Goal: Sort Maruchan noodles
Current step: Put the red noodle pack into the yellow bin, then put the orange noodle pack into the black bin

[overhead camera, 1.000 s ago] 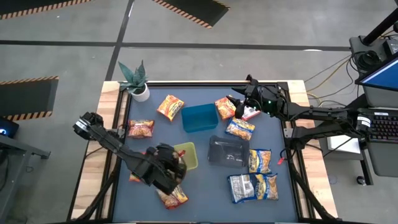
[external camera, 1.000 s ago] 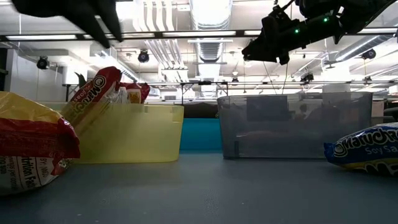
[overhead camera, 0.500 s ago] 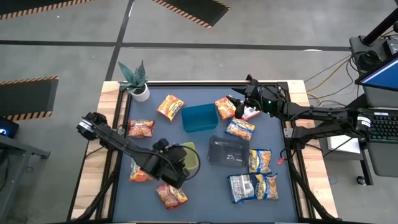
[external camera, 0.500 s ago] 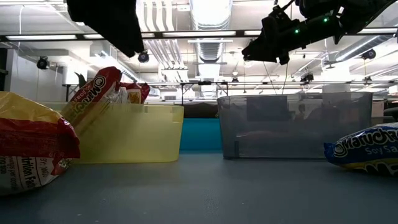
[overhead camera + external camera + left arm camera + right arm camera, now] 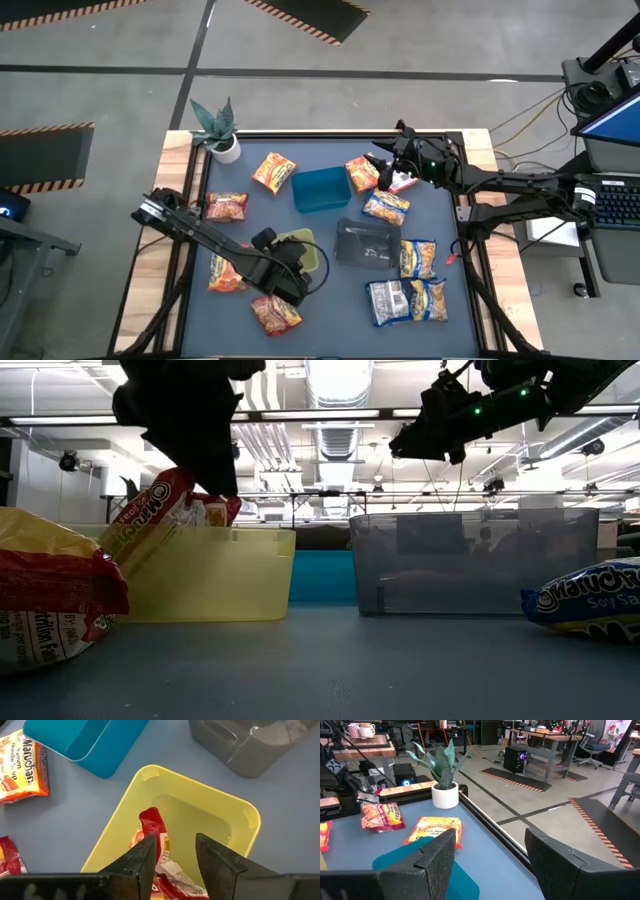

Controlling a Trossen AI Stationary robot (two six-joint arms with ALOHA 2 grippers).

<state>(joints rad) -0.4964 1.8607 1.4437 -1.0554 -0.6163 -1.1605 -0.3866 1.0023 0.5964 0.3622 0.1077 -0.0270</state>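
Observation:
Several Maruchan noodle packets lie about the blue-grey table: orange ones point(image 5: 273, 172) point(image 5: 227, 207) point(image 5: 277, 313), blue-and-yellow ones point(image 5: 417, 258). One red packet point(image 5: 151, 826) stands tilted in the yellow tray point(image 5: 210, 810), leaning on its wall with its upper end over the rim point(image 5: 165, 500). My left gripper point(image 5: 172, 852) hangs open, slanting down over that packet. My right gripper point(image 5: 490, 865) is open and level, high above the far right packets point(image 5: 362, 173). My left gripper comes from above, slanting down, with its fingers point(image 5: 145, 855) on either side of the red packet's upper end. One fingertip point(image 5: 224, 488) is right at the packet's upper end point(image 5: 222, 506). I cannot tell whether it touches.
A blue tray point(image 5: 321, 189) stands behind the yellow one, and a dark clear tray point(image 5: 366, 243) to its right. A potted plant point(image 5: 220, 135) sits at the far left corner. Bare table lies along the near edge point(image 5: 335, 320).
My left gripper has come down and moved toward the table's right, from the near-left packets to above the yellow tray, rolling its wrist on the way. The red packet in the tray has kept its place.

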